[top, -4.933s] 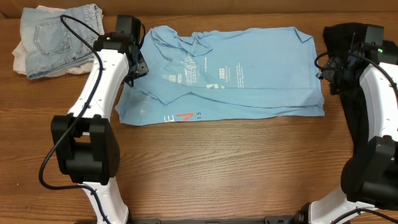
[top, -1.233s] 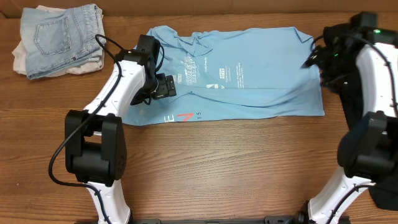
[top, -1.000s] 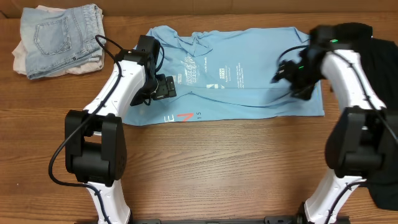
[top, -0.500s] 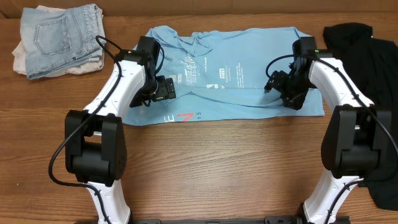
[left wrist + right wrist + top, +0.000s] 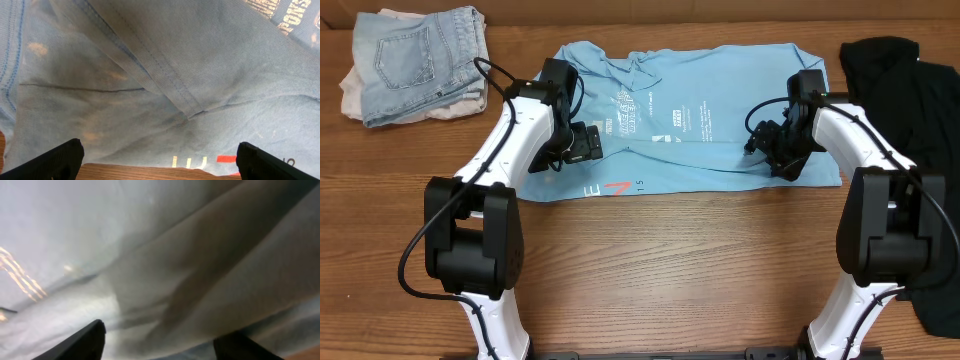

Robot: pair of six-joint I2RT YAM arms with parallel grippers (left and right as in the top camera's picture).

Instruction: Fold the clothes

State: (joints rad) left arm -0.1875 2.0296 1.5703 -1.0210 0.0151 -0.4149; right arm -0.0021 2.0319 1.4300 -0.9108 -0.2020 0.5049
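the wooden counter (image 5: 670,260) carries everything. the black shirt (image 5: 910,75) is the larger garment. it lies bunched at the far right corner and trails down the right edge. i judge it soft and heavier than the blue one, likely to sag and drag, so i would take it at a hem or shoulder once it is spread out. its shape is hard to read in that heap.

the sky-blue t-shirt (image 5: 720,90) lies along the middle of the far edge, mostly flat, with loose creases near the collar and a fold line running across its lower half. it looks thin, light and limp, so it will crease wherever i pinch it and may slide on the wood. corners, the hem or a sleeve seam (image 5: 165,82) seem the best holds. the white lettering (image 5: 665,118) faces up and the red-orange mark (image 5: 617,187) sits near the shirt's near edge.

a pile of folded jeans (image 5: 415,50) sits at the far left corner.

my left jaws stand wide over the shirt's left part, beside the seam, gripping nothing. my right jaws stand apart low over the shirt's right part, with cloth beneath them, and i see nothing pinched.
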